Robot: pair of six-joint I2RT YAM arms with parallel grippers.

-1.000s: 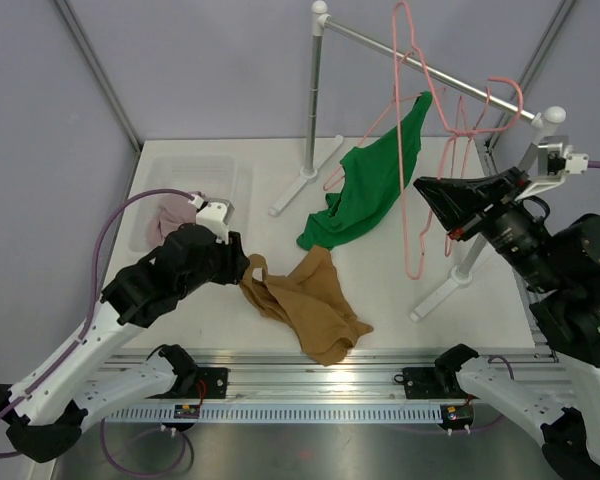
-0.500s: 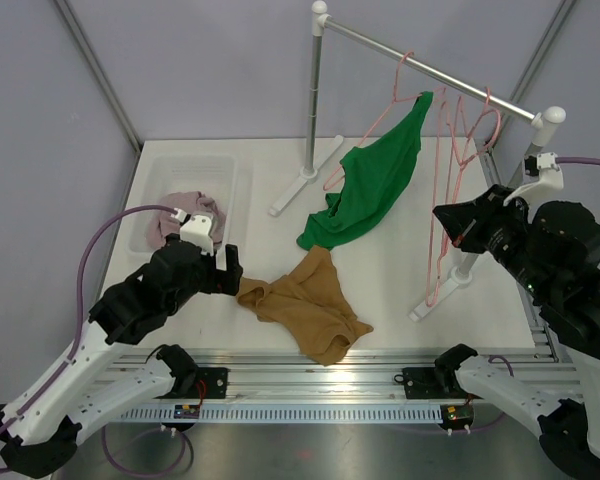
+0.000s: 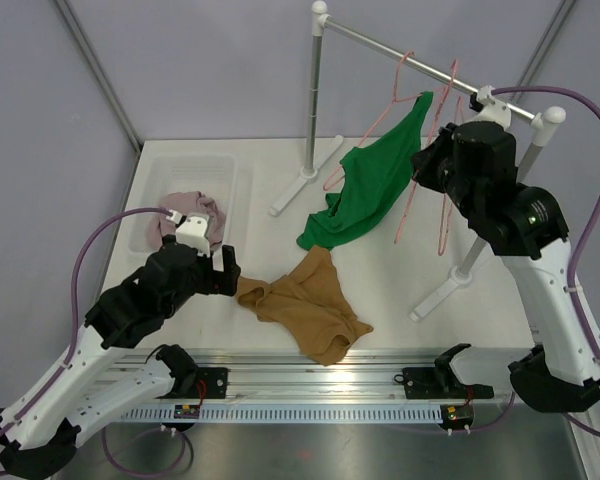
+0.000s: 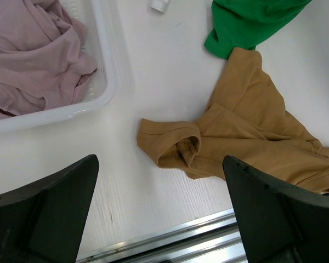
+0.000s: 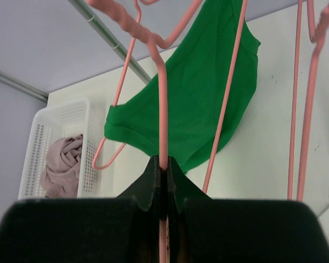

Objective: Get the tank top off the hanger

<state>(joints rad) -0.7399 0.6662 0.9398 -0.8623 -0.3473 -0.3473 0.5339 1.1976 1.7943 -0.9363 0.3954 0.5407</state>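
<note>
Pale lilac walls stand behind a white table, and a metal rail crosses its far right part.

Two things have just changed. A second ago the left hand was pressed against the left end of the tan tank top. Now its fingers are spread wide and it hovers just beside that end, touching nothing. The tan tank top lies loose and crumpled on the near middle of the table, free of any hanger.

The right arm has come down and across to the rail. The right hand is pressed together, pinching the wire of an empty pink hanger. It holds this up among the other hangers. Whether the hook already sits on the rail, I cannot tell.

For the task, I judge that one tank top is already removed and its hanger is being returned. The green tank top is not yet done: its top hangs on another hanger under the rail, and its lower part rests on the table, far of the tan one.

At the far left, a white basket holds a mauve cloth.
</note>
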